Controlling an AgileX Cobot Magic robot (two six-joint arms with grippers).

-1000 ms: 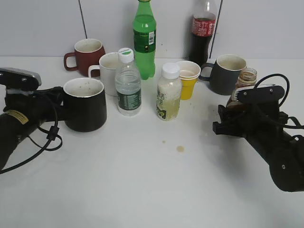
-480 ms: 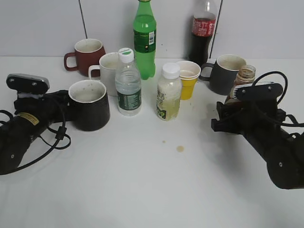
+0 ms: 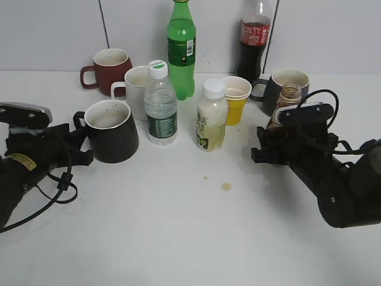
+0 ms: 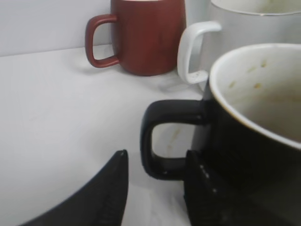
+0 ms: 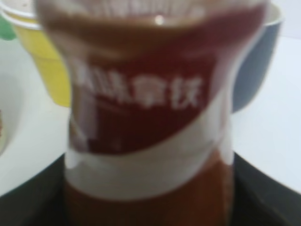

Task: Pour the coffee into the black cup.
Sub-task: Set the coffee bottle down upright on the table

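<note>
Release step: right gripper (image 3: 275,142) clamps the coffee bottle (image 3: 286,101) near the table's right edge; left gripper (image 3: 80,143), open, straddles the black cup's (image 3: 112,130) handle; next, let go of bottle, draw back.

Both arms are black and rounded, with a silver-grey camera block sitting behind the fingers. Loose black cables loop behind the left gripper (image 3: 80,143), and the left arm (image 3: 18,173) carries a small yellow label. The right gripper (image 3: 265,146) has dark, angular fingers.
</note>
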